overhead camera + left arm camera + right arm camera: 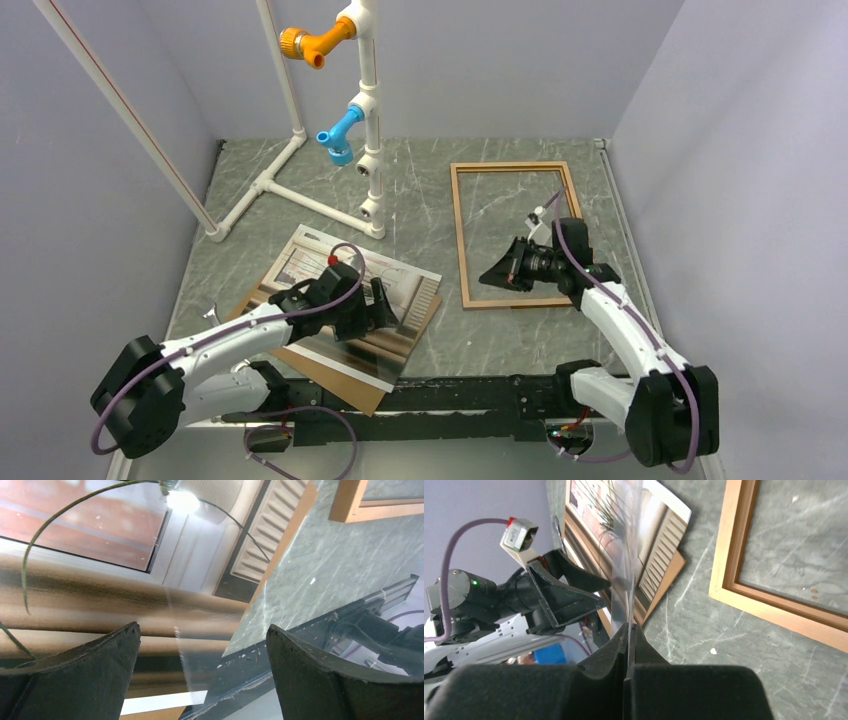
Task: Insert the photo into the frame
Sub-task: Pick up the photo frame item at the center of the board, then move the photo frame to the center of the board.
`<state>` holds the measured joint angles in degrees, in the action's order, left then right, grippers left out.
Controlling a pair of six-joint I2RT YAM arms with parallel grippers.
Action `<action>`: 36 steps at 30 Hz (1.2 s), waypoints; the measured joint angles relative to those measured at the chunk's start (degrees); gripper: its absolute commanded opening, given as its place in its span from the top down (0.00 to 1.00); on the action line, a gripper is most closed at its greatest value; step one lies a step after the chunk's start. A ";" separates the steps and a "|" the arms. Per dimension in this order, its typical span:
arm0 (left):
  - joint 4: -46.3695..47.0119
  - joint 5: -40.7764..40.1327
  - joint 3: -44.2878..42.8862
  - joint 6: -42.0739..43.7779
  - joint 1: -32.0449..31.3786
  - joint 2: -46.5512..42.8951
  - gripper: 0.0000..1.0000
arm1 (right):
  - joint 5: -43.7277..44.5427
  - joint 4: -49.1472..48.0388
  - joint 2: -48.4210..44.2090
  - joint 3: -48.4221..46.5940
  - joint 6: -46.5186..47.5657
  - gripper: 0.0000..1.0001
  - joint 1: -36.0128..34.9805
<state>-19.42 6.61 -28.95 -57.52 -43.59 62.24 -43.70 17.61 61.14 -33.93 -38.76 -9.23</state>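
Right gripper (629, 630): fingers are pressed together on the edge of a thin clear sheet (626, 555). The sheet rises edge-on from the seam between them. The gripper hangs well above the near-left part of the frame.
Left gripper (202, 627): fingers are spread wide with nothing between them, low over the near part of the photo.
Backing board (345, 388): plain brown, lying under the photo. Its edges stick out at the near and left sides.
In the way: the left wrist and its purple cable hide the middle of the photo from the top camera. From the right wrist, the clear sheet blurs part of the print behind it.
Pipe stand (372, 120): white tubing at the back left, with an orange fitting (312, 42) and a blue fitting (338, 135).
Black rail (450, 390): runs along the near edge between the two arm bases.
Photo (305, 258): face up and skewed, left of the frame and apart from it. It is a glossy print with beige and reddish tones, showing thin green leaves, a window and slatted panels.
Frame (461, 240): a thin light-brown wooden rectangle lying flat at the right of the table. The marble shows through its opening.
Table (440, 340): grey-green marble pattern with pale veins.
Walls (700, 100): plain pale lavender-grey on three sides.
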 measured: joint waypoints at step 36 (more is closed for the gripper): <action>-11.96 -18.51 -54.53 2.25 -16.02 47.41 0.17 | 57.22 39.89 -21.46 -45.53 10.91 1.00 0.00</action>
<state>-31.38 -11.90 -83.48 -55.27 -59.61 109.65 13.52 57.49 39.68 -79.46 -27.86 -9.23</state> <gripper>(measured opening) 0.835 0.008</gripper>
